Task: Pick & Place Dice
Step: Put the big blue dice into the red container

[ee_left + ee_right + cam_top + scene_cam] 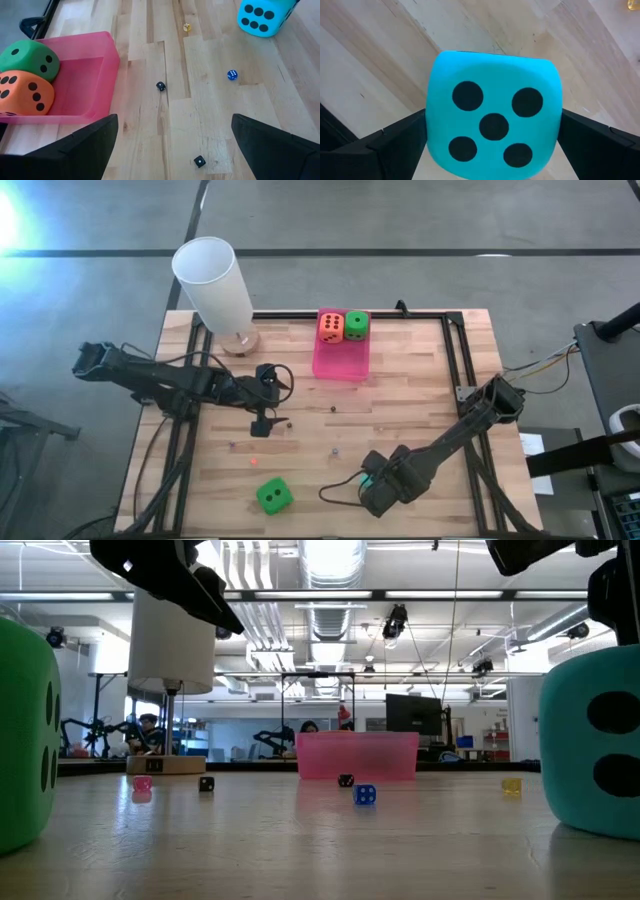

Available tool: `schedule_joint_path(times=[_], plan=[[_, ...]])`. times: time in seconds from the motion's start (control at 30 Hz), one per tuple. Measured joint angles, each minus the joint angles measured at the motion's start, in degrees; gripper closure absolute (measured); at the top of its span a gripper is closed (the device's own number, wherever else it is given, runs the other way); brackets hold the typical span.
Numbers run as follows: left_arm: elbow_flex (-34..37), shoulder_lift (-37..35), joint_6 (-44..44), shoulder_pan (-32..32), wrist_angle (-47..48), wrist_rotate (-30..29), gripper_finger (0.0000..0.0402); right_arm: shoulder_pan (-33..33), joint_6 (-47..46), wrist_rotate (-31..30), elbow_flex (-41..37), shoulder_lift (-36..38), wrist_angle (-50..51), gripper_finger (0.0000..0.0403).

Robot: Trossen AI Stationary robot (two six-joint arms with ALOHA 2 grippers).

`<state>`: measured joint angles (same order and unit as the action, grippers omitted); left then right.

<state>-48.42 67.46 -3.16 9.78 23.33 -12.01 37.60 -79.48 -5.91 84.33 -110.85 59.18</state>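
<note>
The teal die (492, 112) sits on the table near its near edge, five pips up, also in the low view (595, 740). My right gripper (493, 117) comes down over it (372, 480), open, one finger on each of two opposite sides. A green die (272, 496) rests on the table to its left (25, 735). The orange-red die (330, 327) and the second green die (357, 326) lie in the pink bin (340, 360). My left gripper (175, 130) hovers open over the table's middle (262, 423), holding nothing. My right gripper comes from above, pointing down. Its fingers (395, 145) stand right against the left and right sides of the teal die (432, 125). The sides show no dent, and I cannot tell whether the fingers touch. The die's underside is on the table.
A white cup-shaped lamp (215, 285) stands at the far left corner on a wooden foot. Several tiny dice lie scattered mid-table: black (160, 86), blue (232, 75), yellow (186, 27). A black frame (455, 345) runs along the table's edges. Bare wood lies between the arms.
</note>
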Motion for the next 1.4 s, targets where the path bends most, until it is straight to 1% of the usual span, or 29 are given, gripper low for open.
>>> schedule_joint_path(times=[0.3,0.43,0.63,0.8,1.0,1.23,1.4], plan=[[-0.01,0.00,0.02,0.00,0.00,0.00,0.0010,0.00,4.93,0.22,-0.19,-0.04,-0.83,0.0003],[-0.02,0.00,0.02,0.00,0.02,0.02,0.0008,-0.04,5.01,0.01,-0.19,-0.07,-0.96,0.0003],[0.00,0.01,0.17,0.00,0.02,0.02,0.0011,-0.15,7.84,-0.11,-0.19,-0.13,-1.39,0.0003],[0.00,0.00,0.20,0.00,0.02,0.02,0.0009,-0.09,9.16,-1.44,-0.19,-0.17,-1.69,0.0003],[0.00,0.00,0.22,0.00,0.02,0.02,0.0011,-0.11,9.51,-1.55,-0.19,-0.17,-2.11,0.0003],[0.00,0.00,0.26,0.00,0.02,0.02,0.0008,-0.15,12.53,-1.71,-0.19,-0.17,-2.61,0.0003],[0.00,0.00,0.66,0.00,0.02,0.02,0.0011,-0.09,13.30,-2.89,-0.35,-0.17,-2.94,0.0007]])
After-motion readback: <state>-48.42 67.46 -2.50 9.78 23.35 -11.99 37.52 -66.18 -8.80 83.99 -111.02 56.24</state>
